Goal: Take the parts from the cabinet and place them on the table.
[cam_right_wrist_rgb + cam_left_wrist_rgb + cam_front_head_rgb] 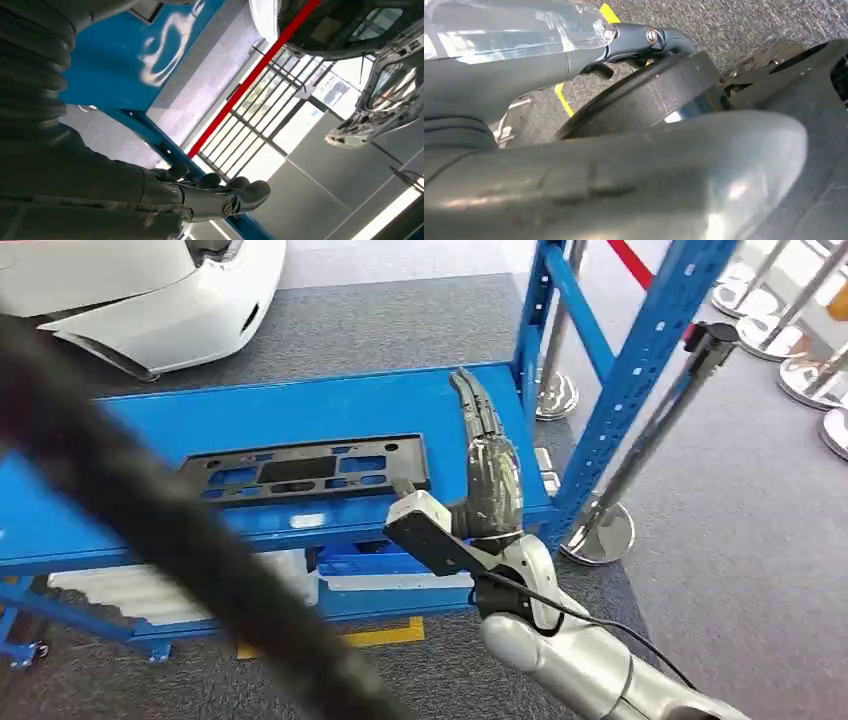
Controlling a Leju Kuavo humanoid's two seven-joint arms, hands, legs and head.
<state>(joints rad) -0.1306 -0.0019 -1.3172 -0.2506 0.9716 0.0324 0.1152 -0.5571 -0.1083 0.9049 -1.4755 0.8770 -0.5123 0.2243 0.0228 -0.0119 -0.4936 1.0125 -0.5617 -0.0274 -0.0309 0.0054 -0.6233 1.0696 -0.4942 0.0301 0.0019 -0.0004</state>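
Black slotted plastic part [305,468] lies flat on blue cabinet shelf [200,415]. Right hand [487,455] hovers just right of it, fingers [474,400] straight, holding nothing. Left hand [524,55]: finger state unclear.

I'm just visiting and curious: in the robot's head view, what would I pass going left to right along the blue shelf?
Thick black hose → flat black plastic part → robot's right hand → blue upright post → silver barrier stands.
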